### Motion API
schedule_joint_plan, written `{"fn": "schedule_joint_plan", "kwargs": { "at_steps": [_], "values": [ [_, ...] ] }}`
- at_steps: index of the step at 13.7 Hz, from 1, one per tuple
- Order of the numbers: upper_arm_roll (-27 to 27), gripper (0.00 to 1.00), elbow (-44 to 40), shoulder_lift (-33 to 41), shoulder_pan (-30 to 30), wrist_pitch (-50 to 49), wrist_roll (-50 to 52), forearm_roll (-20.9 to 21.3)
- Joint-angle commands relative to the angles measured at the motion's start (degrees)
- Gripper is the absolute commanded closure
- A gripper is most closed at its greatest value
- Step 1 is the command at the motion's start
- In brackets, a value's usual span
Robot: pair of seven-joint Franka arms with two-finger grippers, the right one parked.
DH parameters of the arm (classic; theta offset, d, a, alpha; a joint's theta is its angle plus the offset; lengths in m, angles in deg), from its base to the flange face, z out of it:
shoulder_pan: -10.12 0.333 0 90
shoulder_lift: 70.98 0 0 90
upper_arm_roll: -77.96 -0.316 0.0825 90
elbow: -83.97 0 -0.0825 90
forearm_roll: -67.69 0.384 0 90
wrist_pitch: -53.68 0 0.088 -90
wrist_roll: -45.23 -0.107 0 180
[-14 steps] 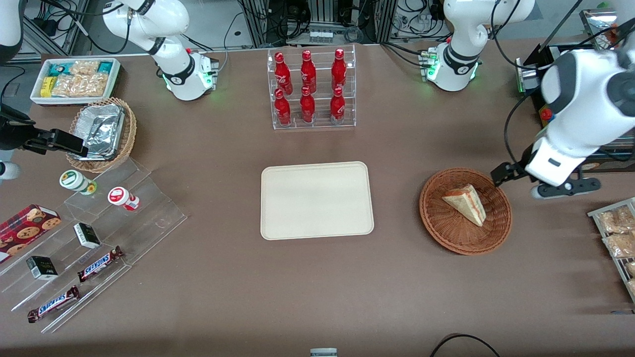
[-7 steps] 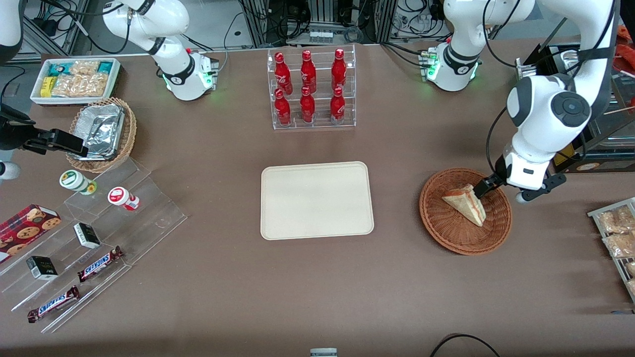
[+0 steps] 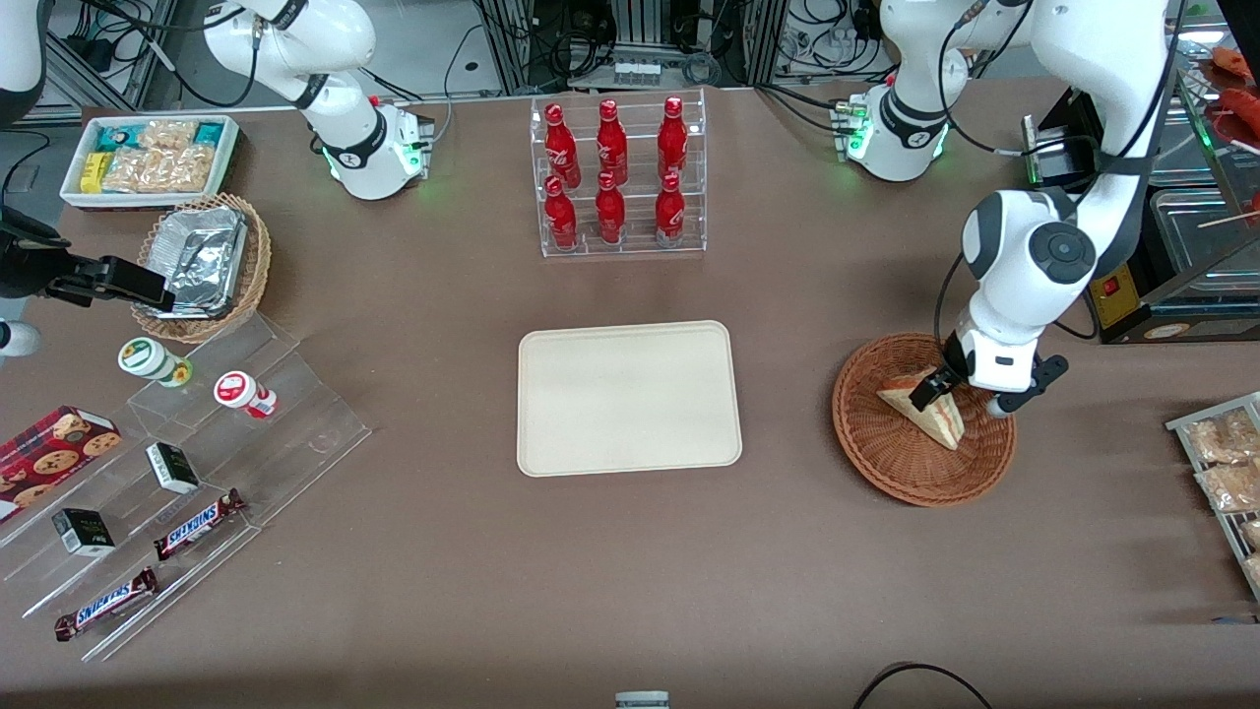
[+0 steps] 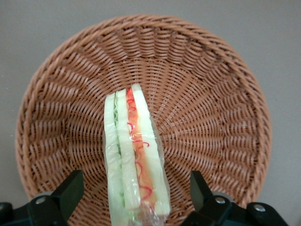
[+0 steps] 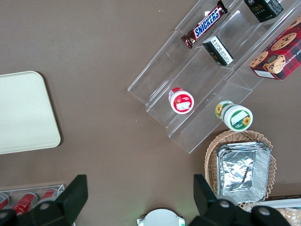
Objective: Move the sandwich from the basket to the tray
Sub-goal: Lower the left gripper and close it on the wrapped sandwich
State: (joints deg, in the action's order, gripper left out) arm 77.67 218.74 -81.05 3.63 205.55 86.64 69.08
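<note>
We see the sandwich, a small triangular wedge of pale white bread in clear wrap, lying in the round, shallow, reddish-brown woven wicker basket toward the working arm's end of the table. In the left wrist view its cut face shows plainly: a green layer between the pale slices, then an orange-red layer with thin red squiggles under the film. From the front view we make out only a tan wedge with a reddish edge.

The left arm's gripper hangs directly over the sandwich, its black fingers spread wide, one on each side of the wedge and clear of the wrap. The wider end of the sandwich is cut off at the edge of the wrist picture, so we cannot tell how close the fingertips come to it. In the front view the gripper covers the part of the sandwich farthest from the camera, and one finger is mostly hidden by the white wrist.

Beside the basket, toward the table's middle, lies the flat cream-beige rectangular tray with rounded corners and a low rim; the right wrist view shows only one end of it. Farther from the front camera than the tray stands a clear acrylic rack of red bottles.
</note>
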Motion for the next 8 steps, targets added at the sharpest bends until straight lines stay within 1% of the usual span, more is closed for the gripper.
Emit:
{"fn": "schedule_joint_plan", "kwargs": {
  "at_steps": [1,4,5,6,7,8],
  "values": [
    [-0.1,0.00,0.9,-1.9,-0.5,3.4,1.1,-0.5],
    [-0.1,0.01,0.6,-3.5,-0.5,4.0,1.9,-0.6],
    [-0.1,0.22,0.7,-3.4,-0.5,4.0,2.0,-0.6],
    [-0.1,0.68,0.6,-3.4,-0.5,3.7,2.0,-0.6],
    [-0.1,1.00,0.3,-3.4,-0.5,3.3,1.9,-0.6],
    [0.0,1.00,0.1,-3.2,-0.5,3.3,1.7,-0.6]
  ]
}}
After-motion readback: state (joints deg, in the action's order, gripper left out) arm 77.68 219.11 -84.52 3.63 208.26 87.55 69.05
